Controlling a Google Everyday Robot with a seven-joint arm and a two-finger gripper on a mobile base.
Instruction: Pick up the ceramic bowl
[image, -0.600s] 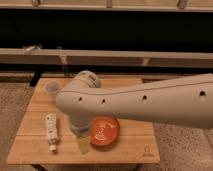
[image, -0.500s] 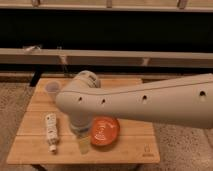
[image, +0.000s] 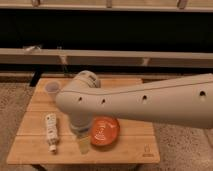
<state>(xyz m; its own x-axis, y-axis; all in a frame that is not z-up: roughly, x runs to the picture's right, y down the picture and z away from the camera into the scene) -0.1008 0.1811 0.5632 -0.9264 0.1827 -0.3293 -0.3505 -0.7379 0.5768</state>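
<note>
The orange-red ceramic bowl (image: 106, 133) is recorded on the front part of the wooden table (image: 137, 146), the tool (image: 83, 143) is positioned at its left rim (apart or together cannot be told), and a translucent cup (image: 52, 89) is noted at rear-left.

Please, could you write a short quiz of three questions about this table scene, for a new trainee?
1. True or false: the ceramic bowl sits on the wooden table.
2. Where is the end effector? A) high over the table, beside the bowl's left rim in the camera view; B) over the table's right edge; C) off the table, down at the floor.
3. Fill in: in the camera view, the white bottle lies to the ___ of the bowl.

Key: 1 true; 2 A; 3 left.
</note>
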